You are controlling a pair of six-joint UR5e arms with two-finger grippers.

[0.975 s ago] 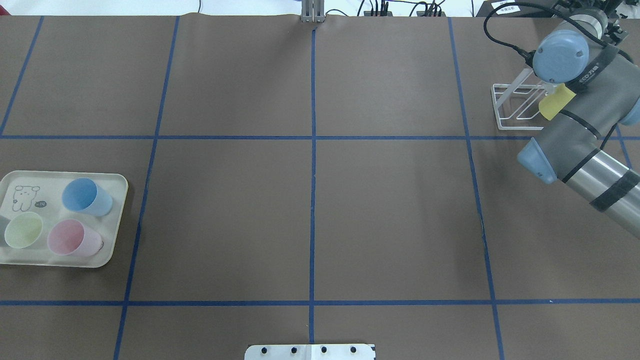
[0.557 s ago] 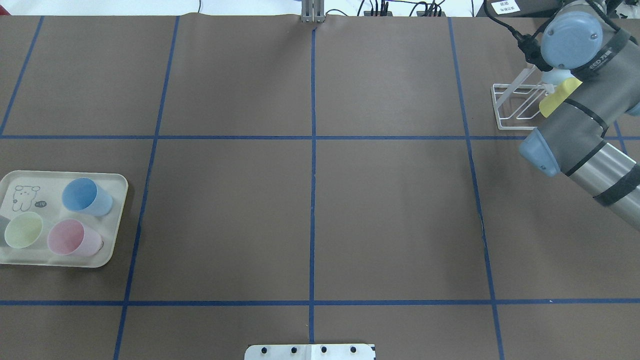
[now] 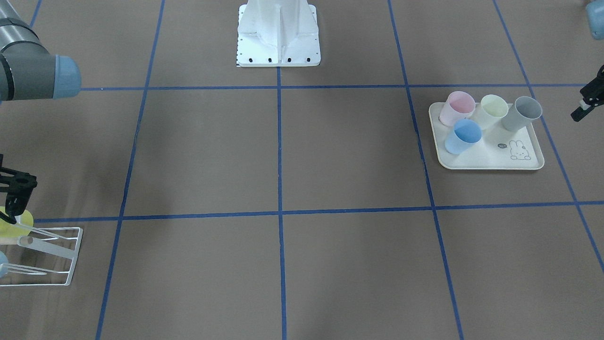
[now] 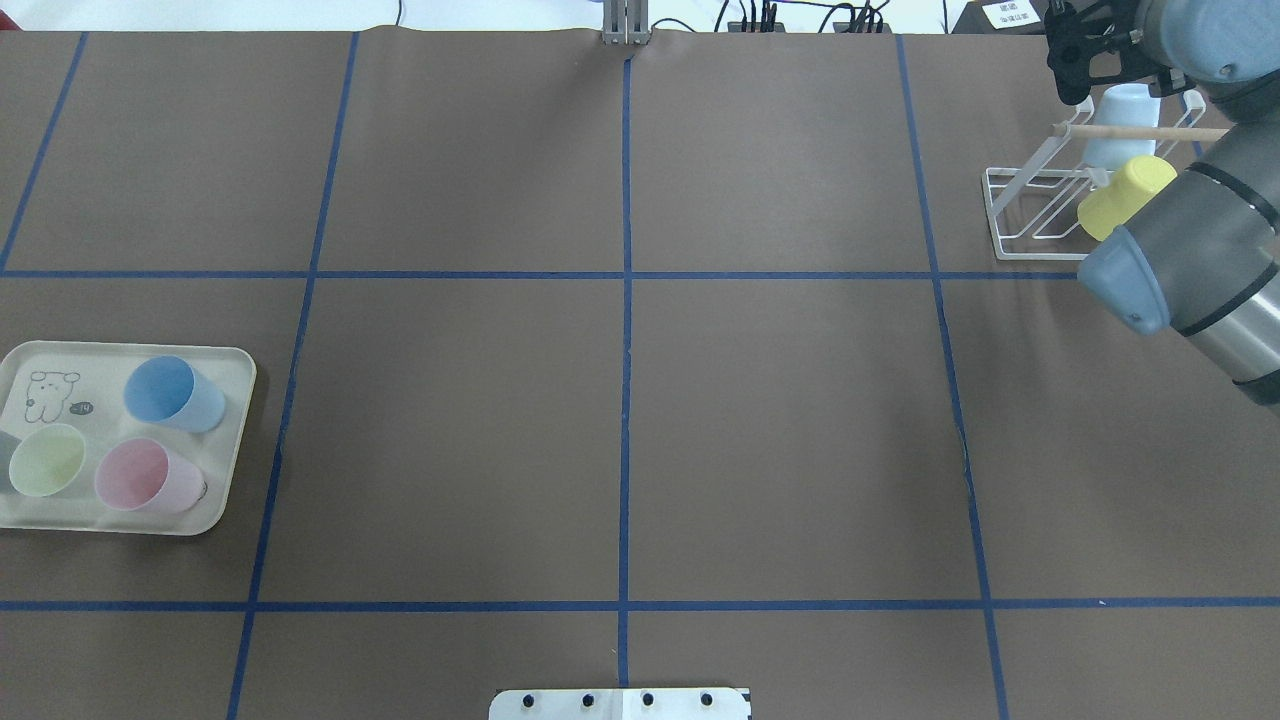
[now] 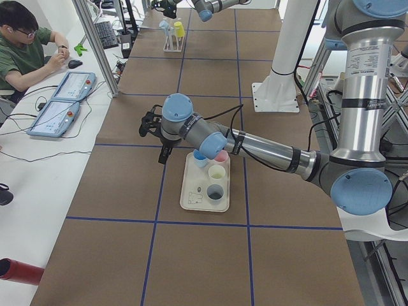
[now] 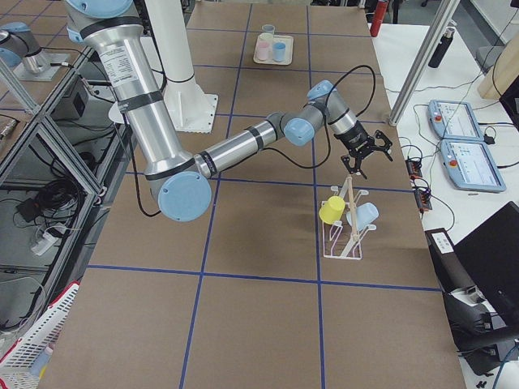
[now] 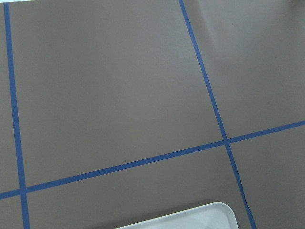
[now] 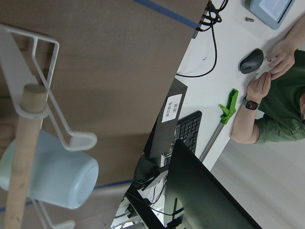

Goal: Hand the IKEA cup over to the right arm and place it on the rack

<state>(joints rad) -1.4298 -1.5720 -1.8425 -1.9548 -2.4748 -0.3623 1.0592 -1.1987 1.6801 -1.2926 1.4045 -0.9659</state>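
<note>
Yellow cup [image 4: 1125, 193] hangs tilted on the rack [image 4: 1010, 215] at the table's far right corner, base up, beside a pale blue cup [image 4: 1118, 120]. Right gripper [image 4: 1080, 60] hovers just above the wooden rod [image 4: 1140, 131], fingers apart and empty. The cup lies below them, toward the robot. Left gripper [image 5: 155, 135] is by the tray [image 4: 240, 440]; its fingers are wide open and empty. You'd retreat upward, I judge.

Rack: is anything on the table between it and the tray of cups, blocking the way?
Nothing visible does. Between the tray and the rack the brown table shows only flat blue tape lines. The rack already holds a yellow cup and a pale blue cup.
</note>
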